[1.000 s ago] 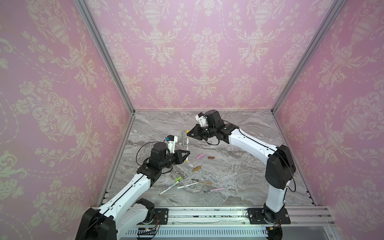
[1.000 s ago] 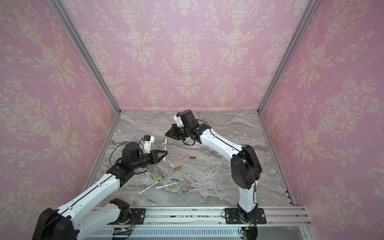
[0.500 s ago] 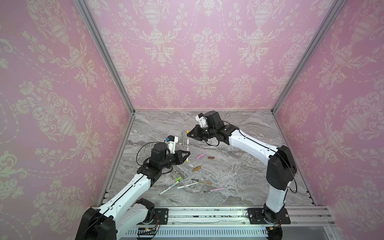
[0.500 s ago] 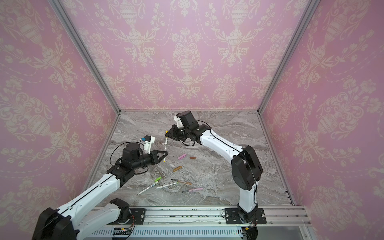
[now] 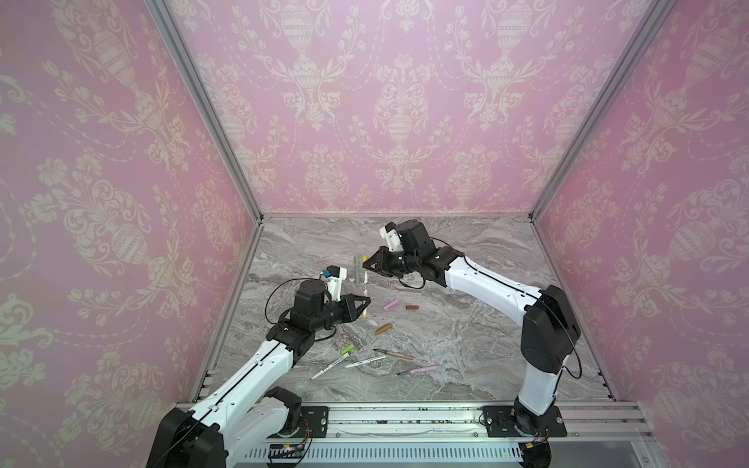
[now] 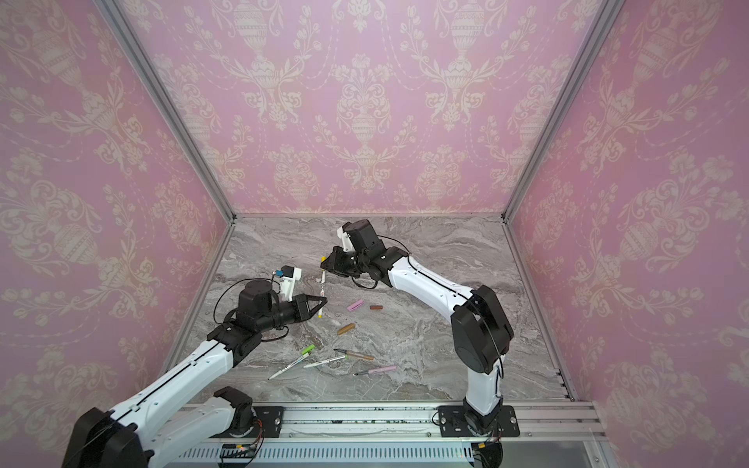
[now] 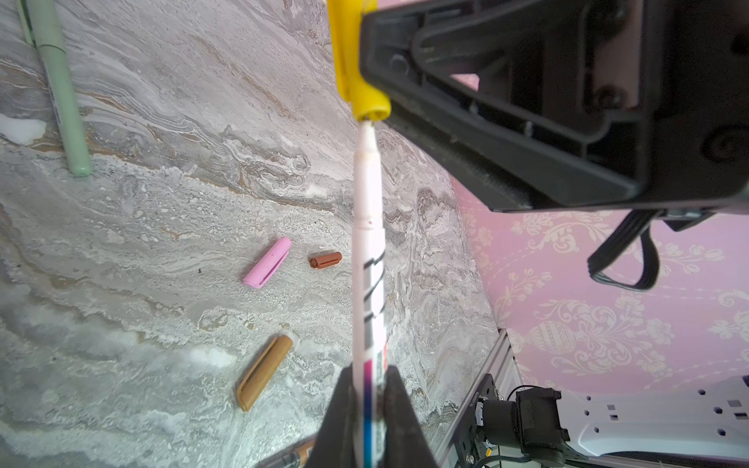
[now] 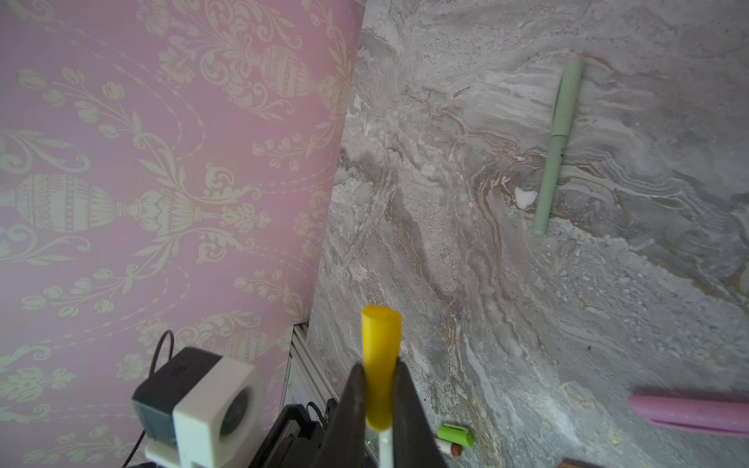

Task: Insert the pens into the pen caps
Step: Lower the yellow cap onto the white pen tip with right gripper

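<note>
You've got one pairing in hand: left gripper [image 7: 369,385] clamped on the back end of a white pen [image 7: 367,251], right gripper [image 8: 379,377] clamped on the yellow cap [image 8: 381,344], both up off the tabletop [image 5: 466,324] near its centre, cap at 12 o'clock of the pen. The pen nose sits right at the cap's mouth and looks not pushed home. The sage-green pen [image 8: 557,150] lies at 11 o'clock and looks capped, so count one done. Loose near centre: pink cap [image 7: 267,262], brown cap [image 7: 325,259], tan cap [image 7: 263,372]. The lime green cap [image 5: 347,349] is at 7 o'clock by the second white pen [image 5: 328,368]; can't tell if it's seated. The third white pen [image 5: 364,362], tan pen [image 5: 395,355] and pink pen [image 5: 419,370] lie uncapped at 6 o'clock. Roughly four are left after this one.
</note>
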You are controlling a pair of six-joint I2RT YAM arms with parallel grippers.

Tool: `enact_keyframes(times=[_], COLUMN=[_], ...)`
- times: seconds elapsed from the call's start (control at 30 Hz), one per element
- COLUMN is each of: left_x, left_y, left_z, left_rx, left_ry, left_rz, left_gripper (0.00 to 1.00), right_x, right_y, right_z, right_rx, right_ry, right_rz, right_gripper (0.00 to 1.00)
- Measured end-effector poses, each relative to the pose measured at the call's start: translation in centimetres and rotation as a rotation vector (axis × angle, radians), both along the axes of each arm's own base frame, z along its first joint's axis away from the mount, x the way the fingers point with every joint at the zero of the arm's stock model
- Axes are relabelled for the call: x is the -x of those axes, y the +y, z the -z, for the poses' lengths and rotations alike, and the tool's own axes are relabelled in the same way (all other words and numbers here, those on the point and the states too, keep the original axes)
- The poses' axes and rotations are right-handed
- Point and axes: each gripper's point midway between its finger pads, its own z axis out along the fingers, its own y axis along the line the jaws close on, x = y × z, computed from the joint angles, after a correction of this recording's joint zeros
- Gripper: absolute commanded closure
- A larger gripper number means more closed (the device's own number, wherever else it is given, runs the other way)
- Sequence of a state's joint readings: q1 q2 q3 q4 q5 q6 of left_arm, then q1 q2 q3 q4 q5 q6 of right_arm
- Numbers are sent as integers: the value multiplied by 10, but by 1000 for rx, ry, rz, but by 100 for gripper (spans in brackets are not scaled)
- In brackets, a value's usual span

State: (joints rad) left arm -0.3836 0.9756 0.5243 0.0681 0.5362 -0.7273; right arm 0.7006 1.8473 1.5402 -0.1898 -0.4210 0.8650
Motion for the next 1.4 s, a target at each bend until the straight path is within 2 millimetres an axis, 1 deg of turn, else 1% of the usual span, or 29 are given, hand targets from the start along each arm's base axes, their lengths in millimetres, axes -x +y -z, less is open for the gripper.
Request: enact_keyframes(times=[0.23,0.6,1.27,1.4], left_x=[2,2,4,1], left_y=[1,0,-2,-1], left_z=[1,0,-1,-3], left_rx=[-1,1,4,5], left_ry=[2,-2,-3,-17], left_rz=[-1,1,12,0], left_gripper=[100,100,100,100], right_x=[2,3,6,16], right_y=[2,0,-3,-2], right_z=[3,0,-1,2], right_rx=[12,16,50,61], right_ry=[-21,-38,-70,-46], right_rz=[18,32,5,-21], right_gripper=[100,100,100,100])
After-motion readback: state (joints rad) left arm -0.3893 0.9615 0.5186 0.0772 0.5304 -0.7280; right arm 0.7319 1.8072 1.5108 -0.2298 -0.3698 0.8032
